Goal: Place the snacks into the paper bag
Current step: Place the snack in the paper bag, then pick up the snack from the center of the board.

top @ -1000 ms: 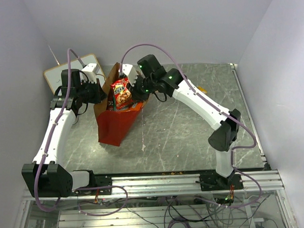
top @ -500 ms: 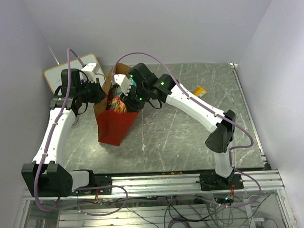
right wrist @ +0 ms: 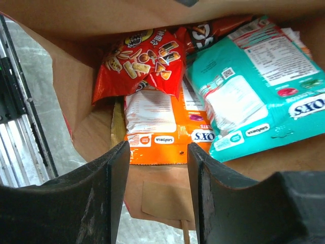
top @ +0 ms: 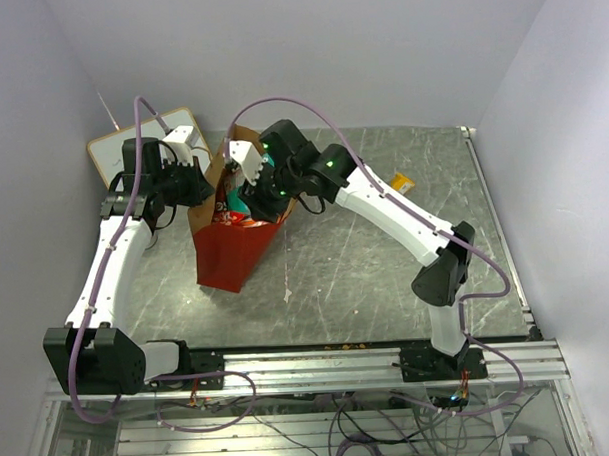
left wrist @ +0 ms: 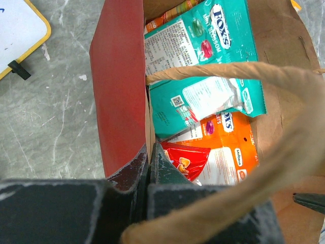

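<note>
The paper bag (top: 229,259), red outside and brown inside, stands open at the table's left. My left gripper (top: 204,185) is shut on the bag's left wall (left wrist: 119,91), with the wall between the jaws (left wrist: 148,155). My right gripper (top: 247,194) hangs open and empty over the bag's mouth (right wrist: 158,152). Inside lie a teal packet (right wrist: 254,96), an orange packet (right wrist: 157,132) and a red chip packet (right wrist: 137,63). The left wrist view shows them too: teal (left wrist: 213,76), orange (left wrist: 231,152), red (left wrist: 185,160). A small orange packet (top: 401,184) lies on the table at the right.
A white writing board (top: 146,143) with a yellow rim leans at the back left, beside the bag; it also shows in the left wrist view (left wrist: 20,30). The bag's rope handle (left wrist: 284,101) arches across the left wrist view. Walls close in on three sides.
My right gripper brought the red chip packet down into the bag and let it go; the packet now lies inside. The left arm has not moved.
</note>
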`<act>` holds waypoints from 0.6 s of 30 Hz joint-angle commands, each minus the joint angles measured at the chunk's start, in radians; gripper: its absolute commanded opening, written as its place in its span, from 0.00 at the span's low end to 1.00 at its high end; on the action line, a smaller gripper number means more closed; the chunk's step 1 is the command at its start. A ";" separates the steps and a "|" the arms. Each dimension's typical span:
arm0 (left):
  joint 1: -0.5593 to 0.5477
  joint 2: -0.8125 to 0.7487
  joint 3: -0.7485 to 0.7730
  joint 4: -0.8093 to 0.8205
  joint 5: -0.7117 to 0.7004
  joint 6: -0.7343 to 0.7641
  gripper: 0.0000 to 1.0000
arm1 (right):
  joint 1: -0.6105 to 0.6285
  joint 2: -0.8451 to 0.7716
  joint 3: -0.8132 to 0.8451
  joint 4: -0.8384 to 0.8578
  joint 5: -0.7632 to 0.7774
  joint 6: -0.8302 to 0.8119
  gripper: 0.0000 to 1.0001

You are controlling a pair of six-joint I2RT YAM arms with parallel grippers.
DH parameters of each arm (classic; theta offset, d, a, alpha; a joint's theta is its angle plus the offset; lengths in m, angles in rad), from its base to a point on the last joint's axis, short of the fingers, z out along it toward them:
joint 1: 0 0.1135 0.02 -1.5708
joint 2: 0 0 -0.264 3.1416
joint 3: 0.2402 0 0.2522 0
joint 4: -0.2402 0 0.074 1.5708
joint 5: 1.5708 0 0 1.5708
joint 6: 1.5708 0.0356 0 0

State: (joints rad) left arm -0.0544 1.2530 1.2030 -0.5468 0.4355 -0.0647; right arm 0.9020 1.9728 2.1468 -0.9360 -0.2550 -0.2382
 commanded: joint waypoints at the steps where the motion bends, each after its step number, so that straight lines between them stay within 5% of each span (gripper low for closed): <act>1: -0.009 -0.024 0.006 0.097 0.047 -0.004 0.07 | -0.012 -0.074 0.036 0.052 0.013 -0.046 0.49; 8: -0.009 -0.026 0.000 0.102 0.052 -0.004 0.07 | -0.060 -0.121 0.073 0.092 0.029 -0.060 0.51; 18: -0.009 -0.029 -0.002 0.104 0.058 -0.002 0.07 | -0.304 -0.159 0.134 0.097 -0.021 0.013 0.52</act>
State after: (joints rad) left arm -0.0544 1.2530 1.2022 -0.5453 0.4435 -0.0647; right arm 0.6865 1.8572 2.2807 -0.8555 -0.2749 -0.2588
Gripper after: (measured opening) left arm 0.076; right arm 0.517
